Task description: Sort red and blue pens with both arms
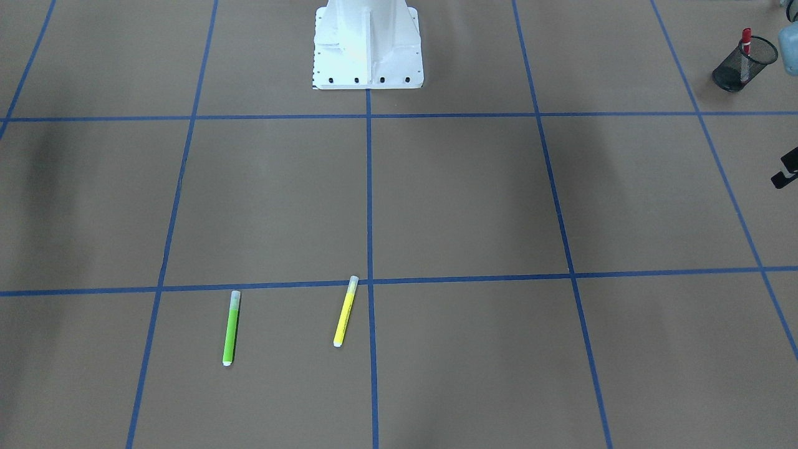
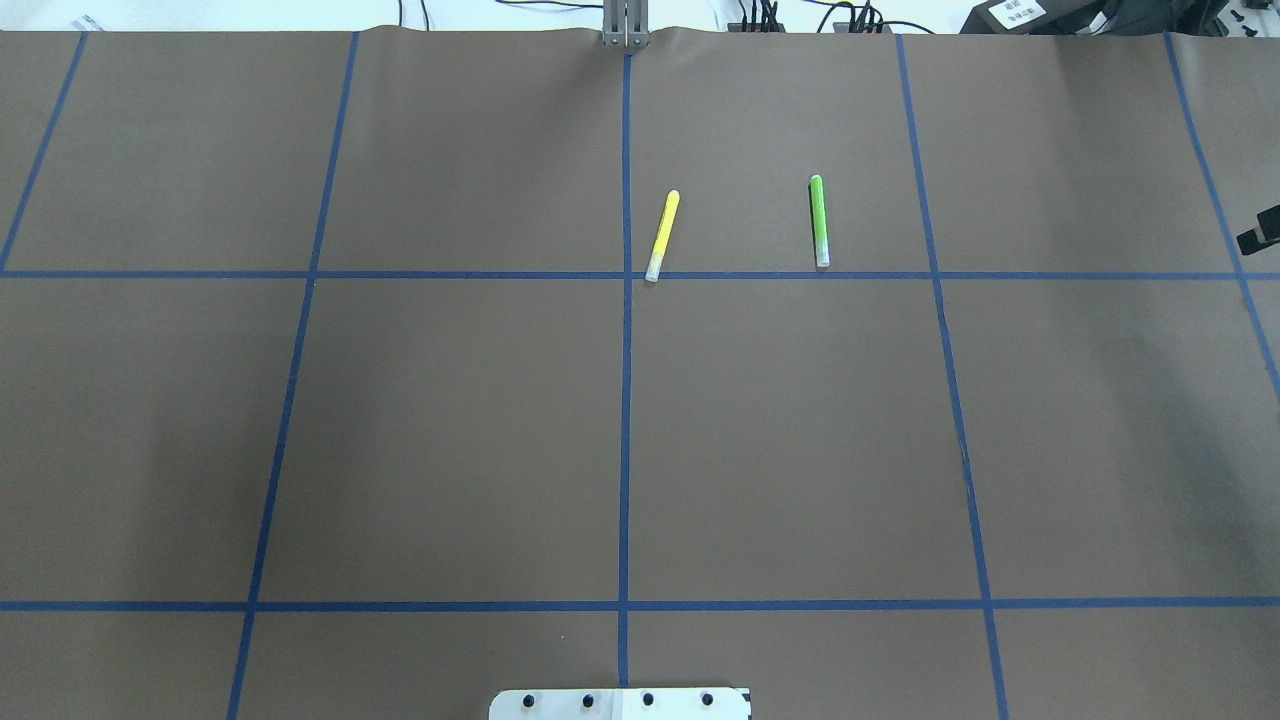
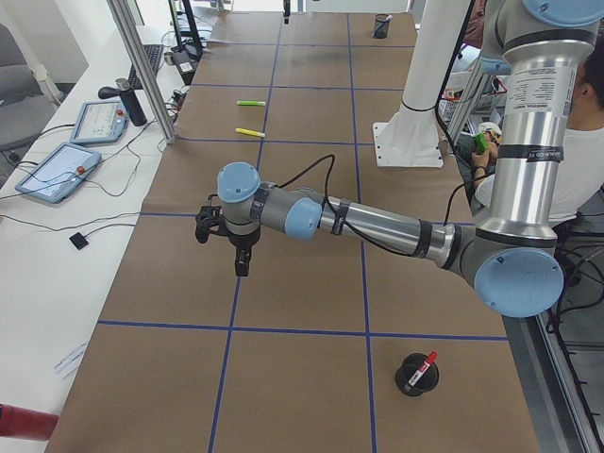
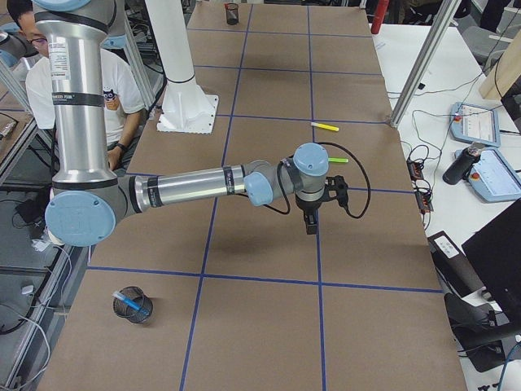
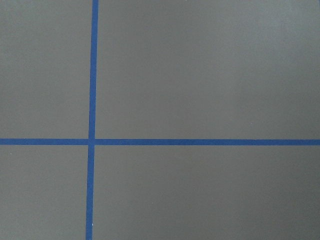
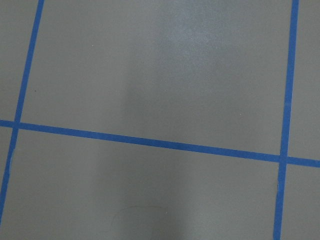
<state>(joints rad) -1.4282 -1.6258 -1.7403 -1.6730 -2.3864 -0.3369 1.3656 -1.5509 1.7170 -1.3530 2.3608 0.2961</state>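
The red pen [image 1: 745, 40] stands in a black mesh cup [image 1: 742, 65] at the table's end on my left side; the exterior left view shows the same red pen [image 3: 422, 366] in its cup [image 3: 413, 377]. The blue pen [image 4: 126, 298] lies inside another mesh cup [image 4: 133, 305] at the end on my right side. My left gripper [image 3: 242, 266] hangs above bare table paper, points down, and I cannot tell if it is open. My right gripper [image 4: 310, 226] hangs likewise over the paper, state unclear. Both wrist views show only brown paper and blue tape lines.
A lime green pen [image 1: 230, 327] and a yellow pen [image 1: 345, 312] lie on the far side of the table. The white pedestal [image 1: 368, 43] stands at the robot's edge. A person sits behind the robot [image 4: 122, 90]. Tablets and cables lie on the side bench [image 3: 66, 160].
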